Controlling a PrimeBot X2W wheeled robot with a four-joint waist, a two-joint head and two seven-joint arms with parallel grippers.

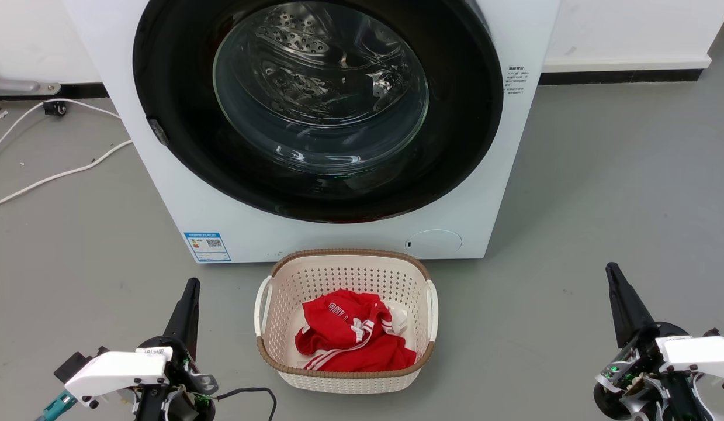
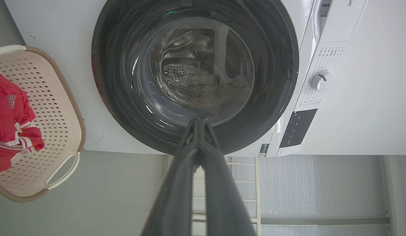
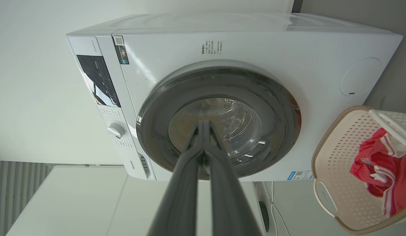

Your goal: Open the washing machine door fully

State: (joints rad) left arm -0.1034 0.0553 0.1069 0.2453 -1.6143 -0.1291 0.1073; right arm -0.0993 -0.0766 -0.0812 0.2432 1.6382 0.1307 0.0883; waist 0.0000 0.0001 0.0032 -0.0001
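Grey floor (image 1: 601, 193); machine (image 1: 180, 199), basket (image 1: 350, 254), cable (image 1: 52, 176)

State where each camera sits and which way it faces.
Head view: head-mounted, looking down at washing machine door and basket; left gripper, right gripper at bottom corners.
Left wrist view: left wrist, facing the door along its shut fingers.
Right wrist view: right wrist, likewise along shut fingers.
All share door and basket.

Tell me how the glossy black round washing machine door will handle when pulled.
The glossy black round washing machine door looks rigid, so it should swing as one piece. Its mirror-smooth face is probably slippery; the small grey tab at its rim seems a better hold. The thick glass bowl suggests some weight.
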